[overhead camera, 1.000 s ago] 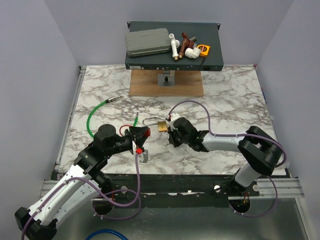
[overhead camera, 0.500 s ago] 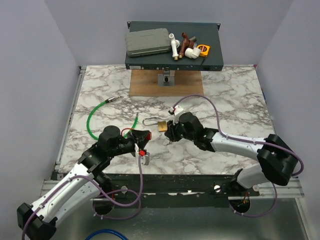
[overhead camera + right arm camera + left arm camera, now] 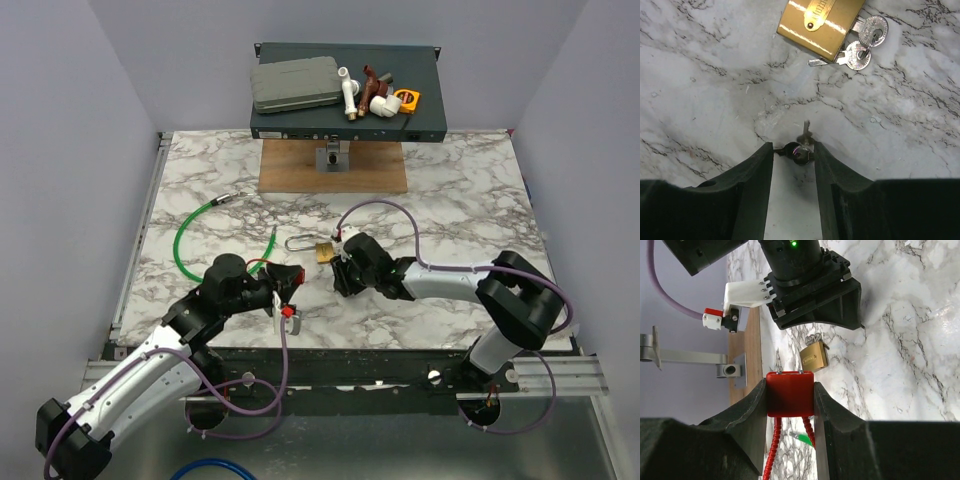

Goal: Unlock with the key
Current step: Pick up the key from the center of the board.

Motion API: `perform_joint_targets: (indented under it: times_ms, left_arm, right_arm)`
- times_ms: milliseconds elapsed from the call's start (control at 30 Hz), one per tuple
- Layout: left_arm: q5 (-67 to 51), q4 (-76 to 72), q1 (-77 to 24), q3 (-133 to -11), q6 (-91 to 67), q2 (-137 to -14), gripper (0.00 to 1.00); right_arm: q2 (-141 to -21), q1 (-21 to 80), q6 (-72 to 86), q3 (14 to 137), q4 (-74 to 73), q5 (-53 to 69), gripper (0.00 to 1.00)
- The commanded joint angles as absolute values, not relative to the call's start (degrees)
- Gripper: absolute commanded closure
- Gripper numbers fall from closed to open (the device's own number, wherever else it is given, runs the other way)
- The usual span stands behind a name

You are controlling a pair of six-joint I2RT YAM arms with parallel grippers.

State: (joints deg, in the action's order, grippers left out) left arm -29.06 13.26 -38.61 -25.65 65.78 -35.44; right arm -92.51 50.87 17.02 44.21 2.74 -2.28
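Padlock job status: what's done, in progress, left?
Done: nothing certain. The padlock lies on the table with two keys at its end; whether its shackle is free cannot be told. In hand: the left gripper clamps a red block; the right gripper is open around a small key on the table. Left, probably: grip that key, put it in the padlock and turn.

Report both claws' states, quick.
Left claw: closed on the red block.
Right claw: open around a small key, not gripping it.
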Motion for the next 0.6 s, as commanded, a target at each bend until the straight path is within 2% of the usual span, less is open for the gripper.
perform_joint_targets:
  times_ms: [0,167,467,567]
  left_arm:
    - [-29.0,11.4,-39.0,-25.4,67.1,-35.7,1.0]
    - [-28.6,9.6,-39.6,-24.6,67.5,-37.0,1.0]
    - [-23.3,4.7,-43.5,-22.1,66.7,-44.5,0.97]
    - [-22.5,1.8,-44.9,-21.4,65.9,-48.3,0.96]
  right_arm:
    - [-94.0,50.8,17.6,45.5,1.0,-4.7,0.6]
    - [-94.9,50.8,17.8,45.4,1.2,-4.1,0.65]
    - [-93.1,50.8,17.5,43.4,0.6,-3.6,0.98]
    - [-91.1,50.8,17.6,42.5,1.5,-3.1,0.99]
